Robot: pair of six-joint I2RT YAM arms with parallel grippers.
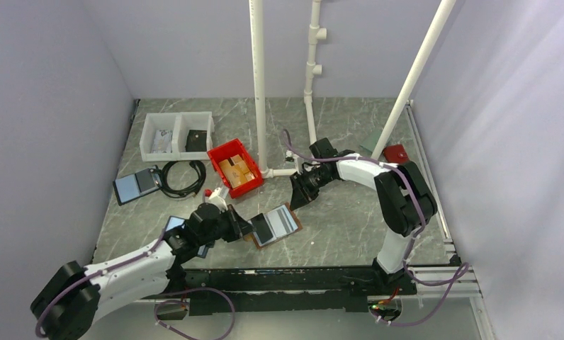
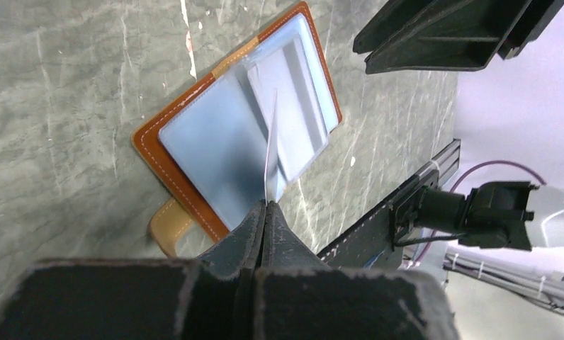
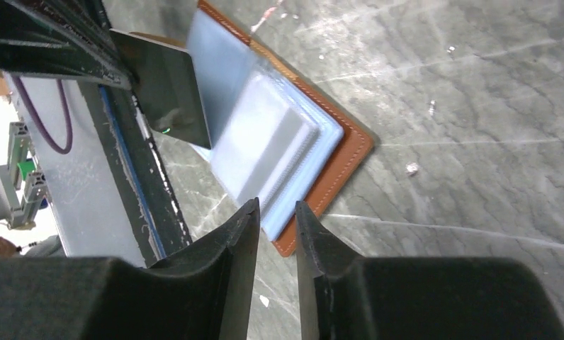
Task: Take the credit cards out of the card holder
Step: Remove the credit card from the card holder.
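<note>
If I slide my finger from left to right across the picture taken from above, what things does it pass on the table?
Open dark folder → black cable coil → red bin → card holder → small dark red object.

Both arms are the same build: left arm (image 1: 127, 268) and right arm (image 1: 357, 168) have glossy white link shells between chunky, rounded black joint housings. Each has a thin purple cable (image 2: 499, 162) running along the outside and hanging in loose loops at the near end. Left end effector (image 2: 263, 211) and right end effector (image 3: 275, 212) are matte black, with two wedge-shaped fingers tapering to narrow tips off a boxy block. Finish is grainy, with pale scuffing along the edges.
</note>
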